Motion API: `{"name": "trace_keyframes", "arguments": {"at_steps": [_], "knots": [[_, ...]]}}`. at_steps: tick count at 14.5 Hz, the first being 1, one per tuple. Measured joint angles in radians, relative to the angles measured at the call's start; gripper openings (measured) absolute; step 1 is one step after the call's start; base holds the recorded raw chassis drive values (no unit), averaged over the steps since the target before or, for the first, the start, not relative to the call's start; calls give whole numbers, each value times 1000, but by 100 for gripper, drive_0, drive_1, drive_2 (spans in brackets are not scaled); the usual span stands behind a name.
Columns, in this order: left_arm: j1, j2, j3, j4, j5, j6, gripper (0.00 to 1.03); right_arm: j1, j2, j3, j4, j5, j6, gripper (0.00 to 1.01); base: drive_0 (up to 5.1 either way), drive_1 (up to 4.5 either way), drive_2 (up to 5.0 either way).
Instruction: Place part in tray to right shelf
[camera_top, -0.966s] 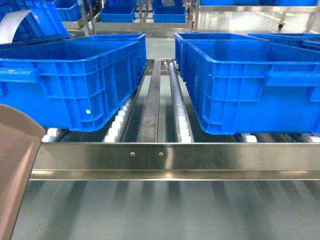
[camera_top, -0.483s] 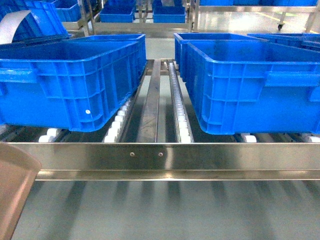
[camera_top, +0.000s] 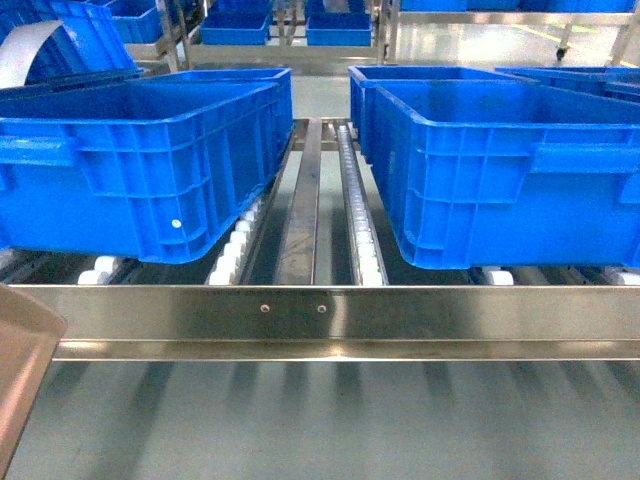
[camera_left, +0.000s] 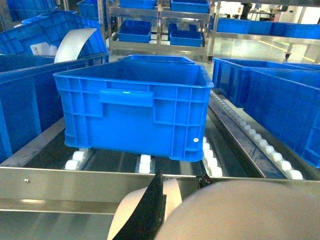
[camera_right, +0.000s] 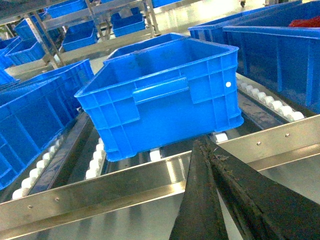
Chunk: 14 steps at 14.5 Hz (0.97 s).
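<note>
Steel racking fills every view: the right shelf (camera_top: 330, 318) shows its broad shiny front rail across the head view, with white roller tracks (camera_top: 358, 215) running back behind it. Two large blue crates (camera_top: 140, 165) sit on those rollers, one to each side, well apart, a bare steel channel between them. A beige thing (camera_top: 22, 375) shows only as a curved corner at the lower left of the head view, overlapping the rail; the left wrist view has its pale rim (camera_left: 250, 210) close beneath the camera. The left gripper (camera_left: 150, 212) shows two dark fingertips against the beige thing; whether it grips, I cannot tell. The right gripper (camera_right: 215, 200) has its dark fingers pressed together, nothing between. The blue part is not visible.
</note>
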Motion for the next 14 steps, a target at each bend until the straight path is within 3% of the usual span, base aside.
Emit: {"name": "trace_keyframes", "arguments": {"at_steps": [9,11,12,13,14], "knots": [[0,-199,0,-194,0,0,13,0,-209,-42,-144,0,1,2,0,0,0],[0,-356,0,-399,0,0,13,0,-241,-42,-180,0,2,2,0,0,0],[0,-362,1,-349,-1,1,13,0,-255,-42,-192,0,2,2,0,0,0],[0,-362,0,-379,3,2,13,0,-334,-42,-322,2,3,2,0,0,0],[0,-362,0,-379,1,5,13,0,-423,-42,-359,0,3,2,0,0,0]]}}
